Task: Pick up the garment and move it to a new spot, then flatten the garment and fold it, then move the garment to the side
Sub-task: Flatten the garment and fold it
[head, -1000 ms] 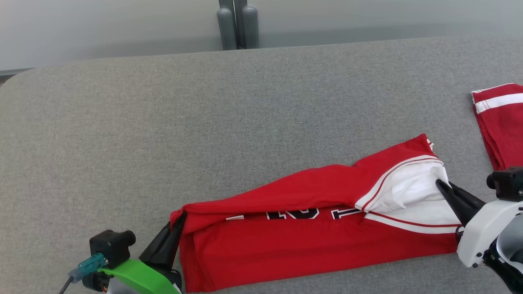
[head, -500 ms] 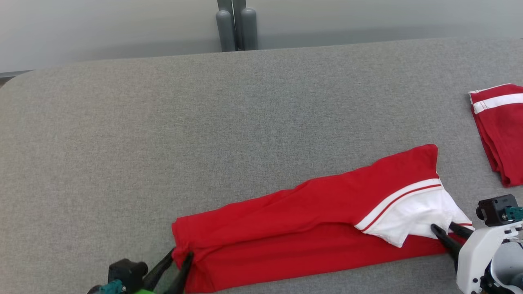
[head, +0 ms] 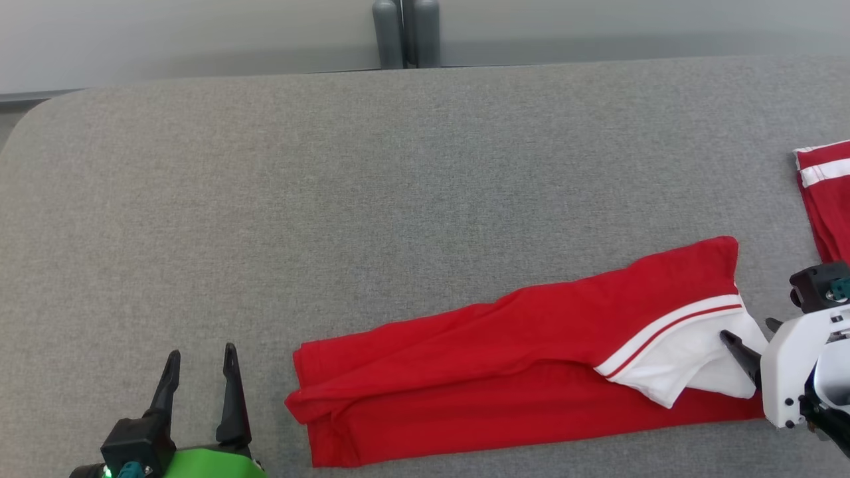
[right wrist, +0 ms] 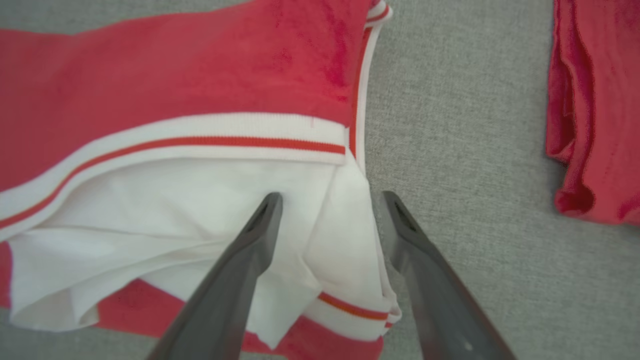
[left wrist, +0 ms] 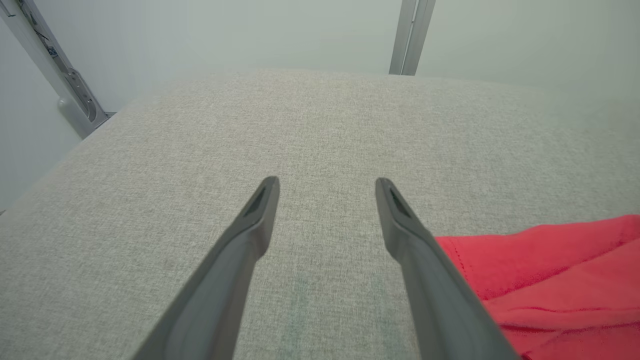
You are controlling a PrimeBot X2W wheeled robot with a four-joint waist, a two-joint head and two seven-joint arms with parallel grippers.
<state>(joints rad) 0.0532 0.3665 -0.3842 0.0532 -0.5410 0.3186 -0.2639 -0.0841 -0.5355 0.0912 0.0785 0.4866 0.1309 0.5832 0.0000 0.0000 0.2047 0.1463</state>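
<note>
The garment [head: 518, 372] is a red top with white, red-striped trim, lying folded into a long strip near the table's front edge. Its white part [right wrist: 210, 220] lies at the right end. My left gripper [head: 202, 353] stands open just left of the garment's left end, apart from it, and that red end [left wrist: 550, 265] sits beside its right finger. My right gripper [head: 747, 330] is open at the garment's right end. Its fingers [right wrist: 250, 250] straddle the white cloth's edge without pinching it.
A second red garment with a white stripe [head: 827, 199] lies at the table's right edge, also red in the right wrist view [right wrist: 595, 110]. The grey fabric table [head: 372, 199] stretches wide behind the garment. Two grey posts [head: 405, 30] stand beyond the far edge.
Both grippers went from shut on the garment's ends to open and let it go. The upper layer dropped over the lower one, covering the lettering. My left gripper drew off left.
</note>
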